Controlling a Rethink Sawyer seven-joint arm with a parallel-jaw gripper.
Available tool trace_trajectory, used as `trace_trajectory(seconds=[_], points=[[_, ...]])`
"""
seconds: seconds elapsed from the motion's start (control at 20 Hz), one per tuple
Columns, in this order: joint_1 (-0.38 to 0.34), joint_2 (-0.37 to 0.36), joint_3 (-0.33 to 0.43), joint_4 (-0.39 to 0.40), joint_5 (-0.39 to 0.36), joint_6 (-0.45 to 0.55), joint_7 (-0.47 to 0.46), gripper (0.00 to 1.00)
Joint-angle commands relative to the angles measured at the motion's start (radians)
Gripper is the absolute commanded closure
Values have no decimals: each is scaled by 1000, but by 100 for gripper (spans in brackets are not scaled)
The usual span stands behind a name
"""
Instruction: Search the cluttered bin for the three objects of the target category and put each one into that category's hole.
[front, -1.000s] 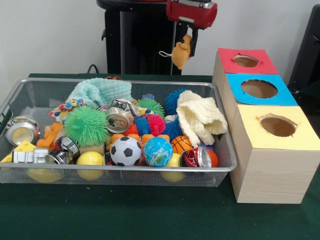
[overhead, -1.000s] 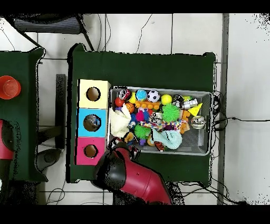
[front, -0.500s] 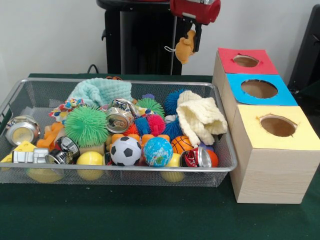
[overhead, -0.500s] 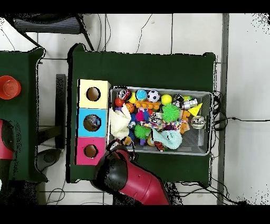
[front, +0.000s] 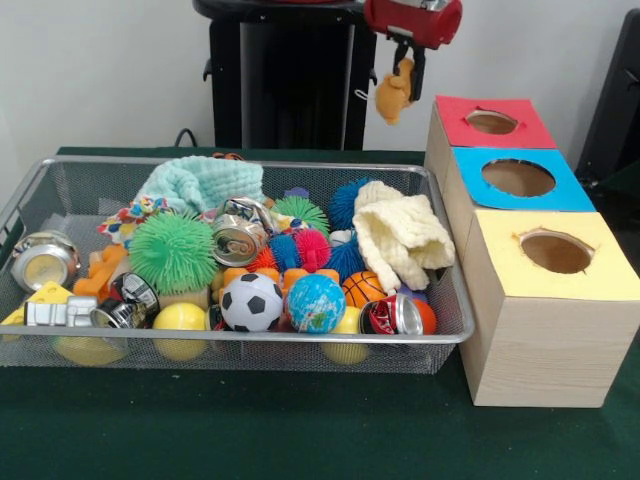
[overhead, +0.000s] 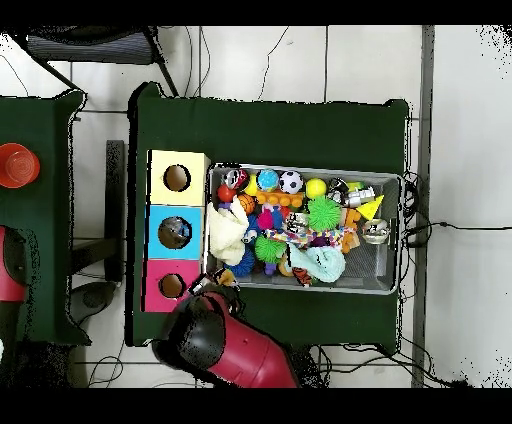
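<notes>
High above the table, my gripper (front: 408, 72) is shut on a small orange plush toy (front: 394, 96) that dangles from it. It hangs past the bin's far right corner, just left of the red box (front: 455, 110) and its hole (front: 492, 122). In the overhead view the gripper (overhead: 214, 283) shows at the end of the red arm (overhead: 235, 350), between the bin's edge and the red box hole (overhead: 172, 286). The wire mesh bin (front: 240, 160) is packed with balls, spiky toys, cans and cloths.
Three boxes stand in a row right of the bin: red, blue (front: 560, 195) and yellow (front: 600, 275), each with a round hole on top. A cream knitted cloth (front: 400, 235) drapes near the bin's right side. A black pedestal (front: 280, 80) rises behind the bin.
The gripper has carried the orange plush toy to the right, from over the bin's far edge toward the red box, staying at about the same height.
</notes>
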Motion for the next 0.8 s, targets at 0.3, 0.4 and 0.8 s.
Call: trace_trajectory(seconds=[0.3, 0.4, 0.8], points=[[261, 125, -107, -55, 25, 58, 305, 100], [287, 139, -119, -68, 26, 65, 300, 100], [198, 205, 68, -7, 81, -90, 288, 100]])
